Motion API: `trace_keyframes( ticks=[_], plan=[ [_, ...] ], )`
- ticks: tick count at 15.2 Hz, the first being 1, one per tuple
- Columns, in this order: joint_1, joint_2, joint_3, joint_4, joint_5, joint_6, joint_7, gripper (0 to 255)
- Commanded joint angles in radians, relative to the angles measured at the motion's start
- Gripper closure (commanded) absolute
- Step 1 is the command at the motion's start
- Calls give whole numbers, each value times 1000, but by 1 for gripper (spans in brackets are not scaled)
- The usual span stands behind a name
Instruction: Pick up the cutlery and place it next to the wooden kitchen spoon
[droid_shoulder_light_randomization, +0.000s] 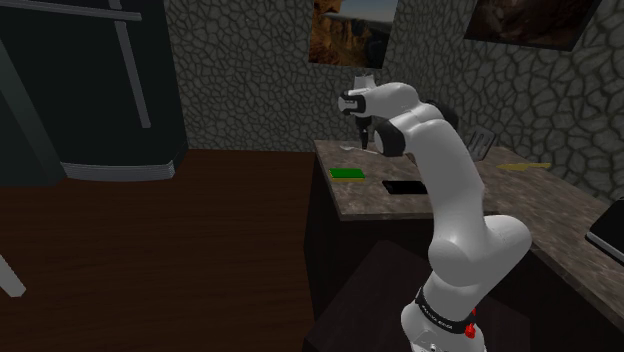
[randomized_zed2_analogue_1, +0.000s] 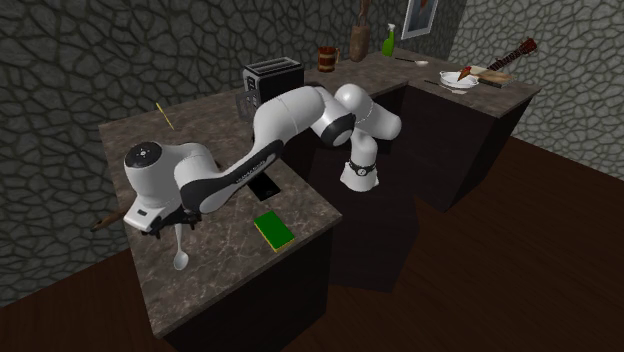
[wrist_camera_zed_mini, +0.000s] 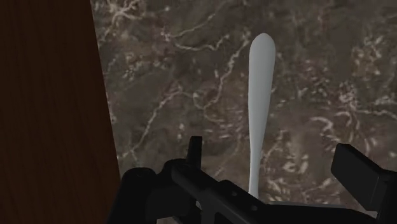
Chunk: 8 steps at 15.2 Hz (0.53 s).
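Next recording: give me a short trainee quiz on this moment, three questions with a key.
1. True or false: the gripper is shut on the spoon.
2. What colour is the flat pad on the counter? A) red B) green C) blue
3. Fill in: the spoon is ___ the two fingers, untouched.

Key: 1 false, the fingers stand apart; 2 B; 3 between.

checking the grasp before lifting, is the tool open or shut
Open. The black two-finger tool has its fingers apart in the wrist view, and the pale grey spoon on the dark marbled counter lies between them untouched.
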Motion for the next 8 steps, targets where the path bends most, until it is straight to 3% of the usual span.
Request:
trace_keyframes(
  ticks=[1, 8],
  plan=[
    [-2, -4, -1, 57, -3, -59, 6, 0],
    [-1, -9, -2, 76, -5, -82, 8, 0]
  ],
)
